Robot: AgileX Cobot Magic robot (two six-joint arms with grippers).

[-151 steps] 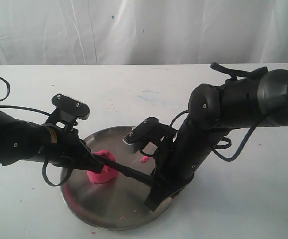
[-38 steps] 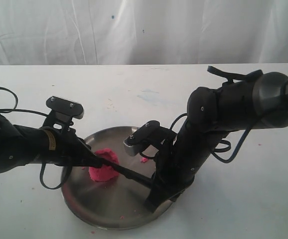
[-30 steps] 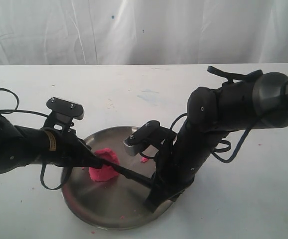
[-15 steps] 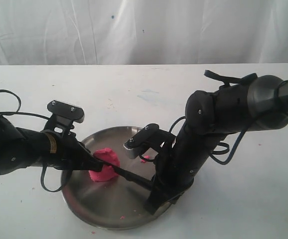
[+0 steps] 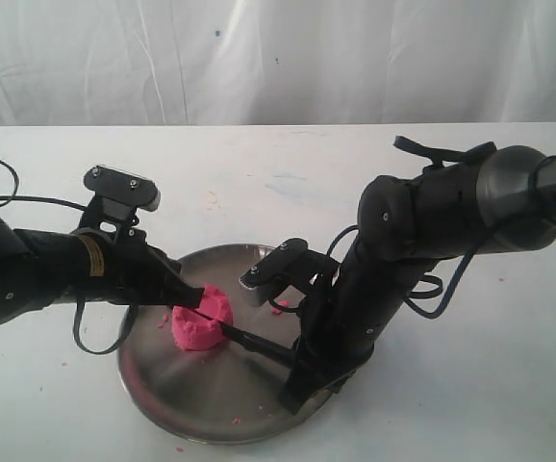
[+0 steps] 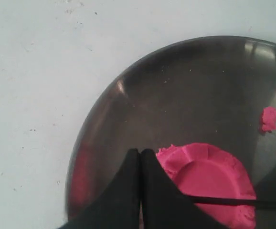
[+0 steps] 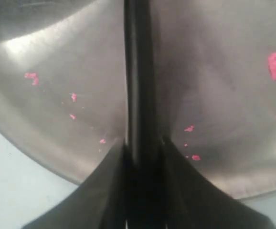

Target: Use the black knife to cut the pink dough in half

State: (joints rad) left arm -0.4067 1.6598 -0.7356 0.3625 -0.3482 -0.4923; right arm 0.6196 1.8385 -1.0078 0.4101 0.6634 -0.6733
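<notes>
Pink dough (image 5: 200, 320): one lump on the steel plate (image 5: 201, 409), left of centre.
Black knife (image 5: 249, 340): blade lying across the dough.
Right gripper (image 7: 140, 148): clamped on the knife handle.
Left gripper (image 6: 140, 155): fingers pressed together, tips beside the dough.

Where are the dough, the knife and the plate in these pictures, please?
dough (image 6: 209, 174), left wrist view, its flat top.
knife (image 7: 139, 95), right wrist view, mid-length of the handle.
plate (image 5: 211, 409), exterior view, bare steel near its front rim.
</notes>
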